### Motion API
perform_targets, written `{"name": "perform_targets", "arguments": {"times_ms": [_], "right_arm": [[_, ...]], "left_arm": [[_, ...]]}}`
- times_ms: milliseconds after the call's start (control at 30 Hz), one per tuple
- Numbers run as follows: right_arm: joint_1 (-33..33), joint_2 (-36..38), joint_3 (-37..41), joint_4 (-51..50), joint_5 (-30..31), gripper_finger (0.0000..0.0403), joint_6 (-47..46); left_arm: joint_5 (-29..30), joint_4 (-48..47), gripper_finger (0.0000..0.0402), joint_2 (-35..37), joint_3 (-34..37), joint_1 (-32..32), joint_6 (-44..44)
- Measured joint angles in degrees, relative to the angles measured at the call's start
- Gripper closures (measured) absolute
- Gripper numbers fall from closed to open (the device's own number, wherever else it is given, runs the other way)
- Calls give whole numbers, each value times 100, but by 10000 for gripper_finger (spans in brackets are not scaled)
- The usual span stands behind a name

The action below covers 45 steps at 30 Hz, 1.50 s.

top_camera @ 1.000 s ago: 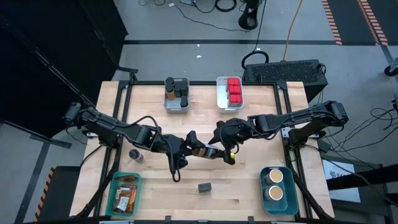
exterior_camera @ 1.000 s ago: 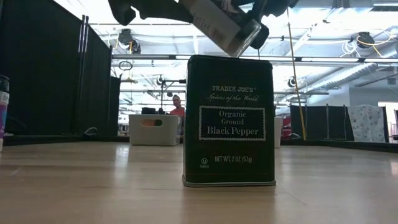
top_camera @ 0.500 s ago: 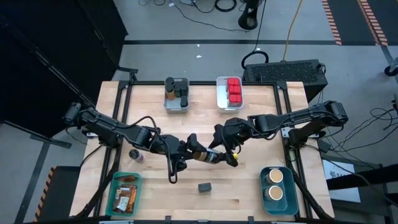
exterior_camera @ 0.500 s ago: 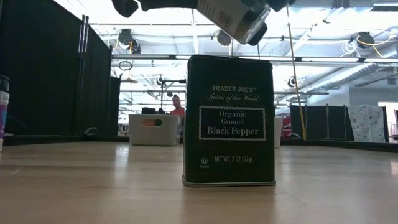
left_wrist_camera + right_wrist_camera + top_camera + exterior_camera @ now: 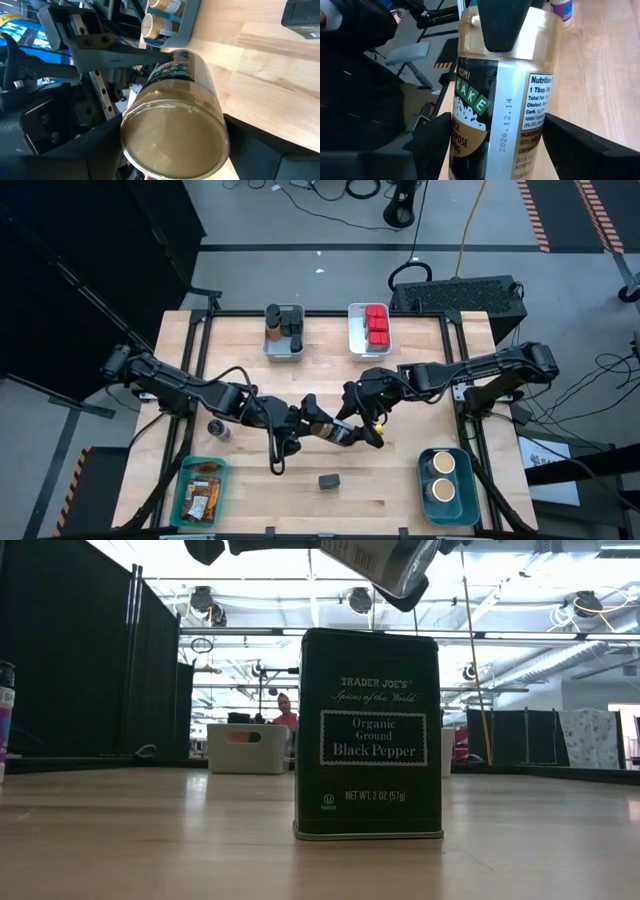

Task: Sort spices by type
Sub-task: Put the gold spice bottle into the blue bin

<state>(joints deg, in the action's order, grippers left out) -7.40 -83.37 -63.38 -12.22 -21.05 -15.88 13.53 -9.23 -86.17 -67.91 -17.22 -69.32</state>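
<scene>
A jar (image 5: 335,430) with a tan cap and a printed label hangs over the middle of the table, slanting down to the right between my two grippers. My left gripper (image 5: 312,423) reaches its cap end from the table's left. My right gripper (image 5: 353,426) reaches its other end from the right. In the low view the jar (image 5: 385,558) shows at the top edge. A dark black-pepper tin (image 5: 370,735) stands upright on its base below, nearer the table's front edge (image 5: 329,480). A dark jar (image 5: 220,429) stands alone at the left. My left gripper has the jar's tan cap end (image 5: 131,150) between its two fingers, which lie along the jar; one finger (image 5: 502,25) rests flat on the cap's side. It comes from the table's left, slanting down. The jar is clear of the table. My right gripper pinches the jar's labelled body (image 5: 465,135) between its two fingers (image 5: 432,145), on the half away from the cap. The fingers lie along the jar and come from the table's right, slanting down. The jar is clear of the table, at a slant.
At the far edge stand a grey bin (image 5: 283,332) with dark jars and a white bin (image 5: 371,330) with red tins. Near the front are a teal bin (image 5: 203,492) with printed packets and a blue bin (image 5: 443,478) with two tan-topped jars.
The jar has kept about the same slant. In the low view its lower end has risen toward the top edge. My right gripper has turned; both hands have stayed in place.
</scene>
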Motion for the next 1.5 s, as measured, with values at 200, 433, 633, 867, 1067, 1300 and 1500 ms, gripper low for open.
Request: {"name": "perform_targets", "arguments": {"times_ms": [200, 433, 633, 867, 1067, 1300, 1500], "right_arm": [[0, -1, -77, -44, -45, 115, -176], [-14, 0, -82, -40, 322, 113, -254], [-6, 0, -93, 173, 742, 99, -235], [-11, -7, -93, 345, 599, 99, -113], [-24, -33, -93, 203, 561, 102, 243], [-12, -33, -93, 49, 331, 148, 288], [-11, -33, -93, -13, 310, 148, 499]], "left_arm": [[-7, 113, 90, 4, -3, 42, 0], [53, 113, 89, 4, -3, 48, -7], [134, 211, 89, 7, -8, 70, -2], [51, 227, 89, 7, -10, 56, -2], [52, 417, 89, 5, -10, 101, -1], [40, 428, 89, 4, -10, 147, -7], [65, 466, 89, 3, -8, 148, 242]]}}
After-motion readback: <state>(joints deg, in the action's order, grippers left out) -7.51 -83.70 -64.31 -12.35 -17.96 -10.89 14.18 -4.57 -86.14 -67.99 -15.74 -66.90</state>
